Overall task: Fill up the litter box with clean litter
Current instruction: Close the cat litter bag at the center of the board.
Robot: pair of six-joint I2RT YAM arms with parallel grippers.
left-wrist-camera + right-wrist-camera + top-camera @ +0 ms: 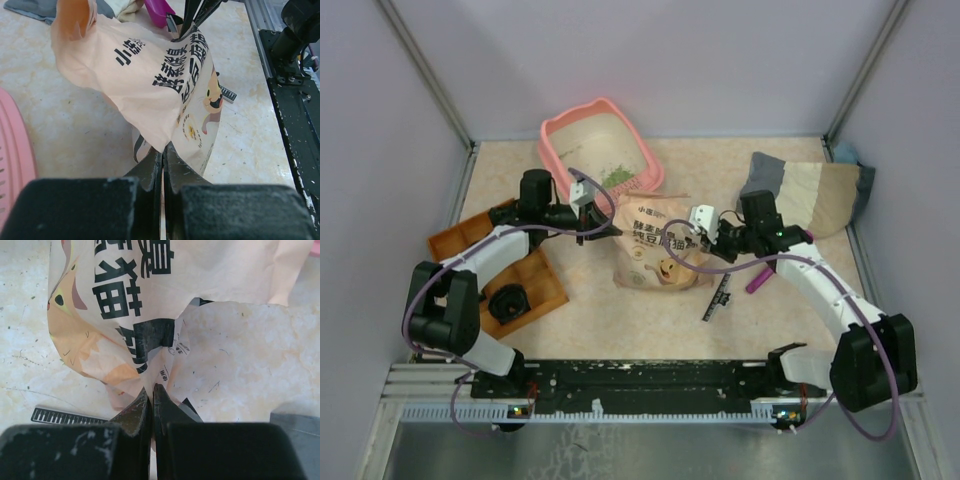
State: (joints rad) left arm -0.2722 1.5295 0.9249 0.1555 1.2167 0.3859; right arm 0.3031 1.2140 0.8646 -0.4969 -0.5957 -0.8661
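Observation:
The salmon-pink litter box (560, 138) stands at the back left, and a small patch of green clean litter (617, 177) lies inside near its right wall. A beige printed paper bag (655, 243) hangs between both arms in front of the box. My left gripper (610, 230) is shut on the bag's left edge; its wrist view shows the paper bag (150, 75) pinched at the left gripper (164, 149). My right gripper (692, 240) is shut on the bag's right edge, and the paper bag (125, 290) runs into the right gripper (152, 389).
An orange compartmented tray (490, 262) with a black round part lies under the left arm. A magenta scoop (760, 281) and a black ruler (718, 297) lie by the right arm. A folded cloth (810, 190) sits at the back right. The pink box rim (12, 150) is beside the left gripper.

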